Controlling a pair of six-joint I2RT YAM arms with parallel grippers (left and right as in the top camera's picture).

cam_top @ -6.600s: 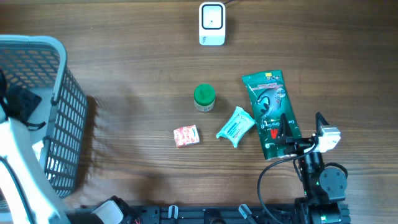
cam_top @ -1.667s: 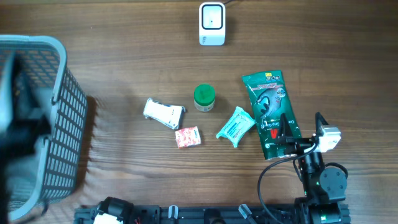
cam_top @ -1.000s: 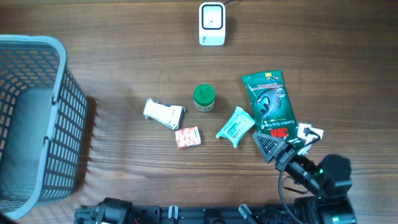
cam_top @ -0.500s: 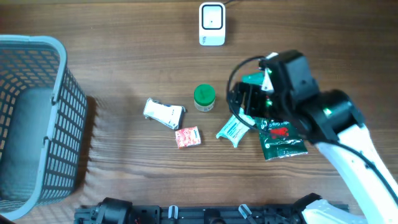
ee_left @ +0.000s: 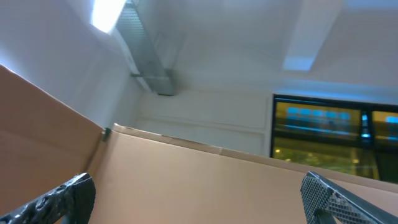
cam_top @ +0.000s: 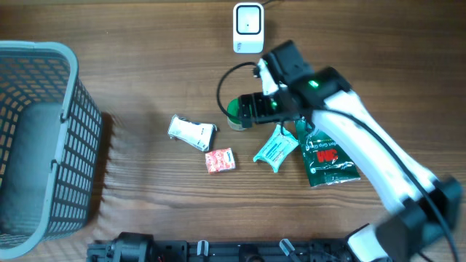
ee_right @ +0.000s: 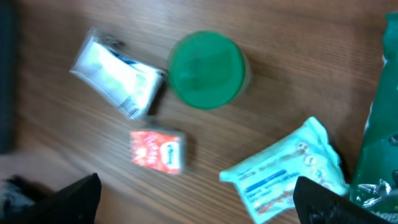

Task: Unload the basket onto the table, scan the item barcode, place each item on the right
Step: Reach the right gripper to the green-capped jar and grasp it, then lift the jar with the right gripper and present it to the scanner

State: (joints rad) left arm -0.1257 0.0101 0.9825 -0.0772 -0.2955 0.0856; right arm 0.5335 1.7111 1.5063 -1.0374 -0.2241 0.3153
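Spread and empty, the right claw (ee_right: 186, 205) is swinging out from the edge of the surface (cam_top: 145, 58) over the jar (ee_right: 206, 61). A pickup is looming, with the scanner (cam_top: 247, 28) waiting beyond.

Overhead, the right arm (cam_top: 349, 138) hides the upper half of the green package (cam_top: 328, 164) and the right side of the green-lidded jar (cam_top: 234, 109). The grey basket (cam_top: 73, 124) at the table's left edge is cut off by the picture's edge. The right wrist view is smeared, so print on the white packet (ee_right: 118, 74) and red packet (ee_right: 157, 150) is unreadable. Of the left tool (ee_left: 198, 196), only the fingertips (ee_left: 59, 196) show, cropped at the bottom corners.
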